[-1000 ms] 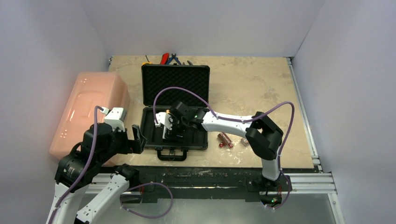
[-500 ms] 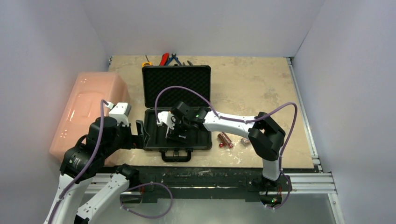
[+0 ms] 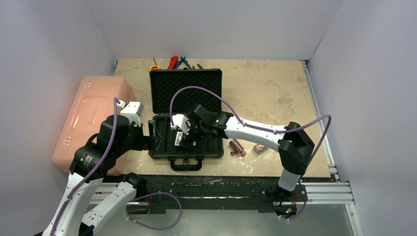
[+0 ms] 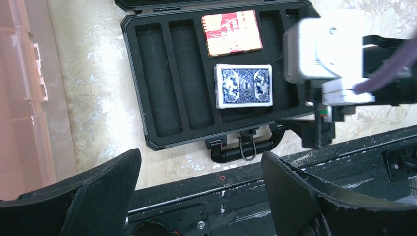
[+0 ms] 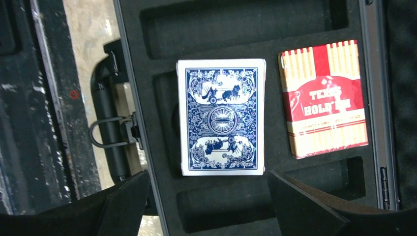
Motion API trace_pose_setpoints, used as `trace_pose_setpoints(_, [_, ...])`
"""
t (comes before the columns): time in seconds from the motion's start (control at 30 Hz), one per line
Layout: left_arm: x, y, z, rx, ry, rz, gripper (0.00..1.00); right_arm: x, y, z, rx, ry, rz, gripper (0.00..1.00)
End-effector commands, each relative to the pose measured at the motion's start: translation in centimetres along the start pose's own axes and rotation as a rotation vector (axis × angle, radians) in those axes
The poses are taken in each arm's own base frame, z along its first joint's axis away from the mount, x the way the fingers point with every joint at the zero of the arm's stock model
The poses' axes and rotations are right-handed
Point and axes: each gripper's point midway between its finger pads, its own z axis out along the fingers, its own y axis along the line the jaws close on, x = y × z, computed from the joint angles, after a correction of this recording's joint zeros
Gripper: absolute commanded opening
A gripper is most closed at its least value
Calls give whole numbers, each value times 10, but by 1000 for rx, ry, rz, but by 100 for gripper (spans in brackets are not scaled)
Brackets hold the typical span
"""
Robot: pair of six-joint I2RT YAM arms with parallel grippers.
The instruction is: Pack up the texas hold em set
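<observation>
A: Deck colours?
B: Blue deck (image 5: pixel 221 117): navy ornate scrollwork back, white border. Red deck (image 5: pixel 324 98): red box, cream stripes, white lettering.
A: Rest?
B: Case (image 4: pixel 157 83) black, foam black too; lid foam (image 3: pixel 185 91) dimpled. Chip rolls (image 3: pixel 237 146) reddish. Bin (image 3: pixel 91 115), left of frame, translucent pink. Bench (image 3: pixel 265 88) mottled beige.

Top view: right gripper (image 3: pixel 183 141) and its wrist cover most of case (image 3: pixel 209 148) tray, decks mostly hidden there; tools (image 3: pixel 177 62) half hidden behind raised lid (image 3: pixel 185 88), kinds unclear; tiny red bits (image 3: pixel 236 153) beside chip roll (image 3: pixel 237 145) too small to name
Left wrist view: right wrist housing hides tray's right end; pink bin (image 4: pixel 19 88) cut by left edge; left gripper (image 4: pixel 200 157) finger bases run off bottom
Right wrist view: small print on red deck (image 5: pixel 324 98) unreadable; finger bases cut by bottom edge
</observation>
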Motion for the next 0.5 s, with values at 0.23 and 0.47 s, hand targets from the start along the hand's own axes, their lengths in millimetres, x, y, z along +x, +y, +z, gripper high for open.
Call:
trace_pose_setpoints(0.23, [0, -11, 48, -30, 146, -61, 79, -57, -38, -33, 118, -220, 362, 73])
trace_pose_setpoints(0.47, [19, -19, 99, -56, 292, -141, 64, -56, -51, -23, 121, -221, 560, 51])
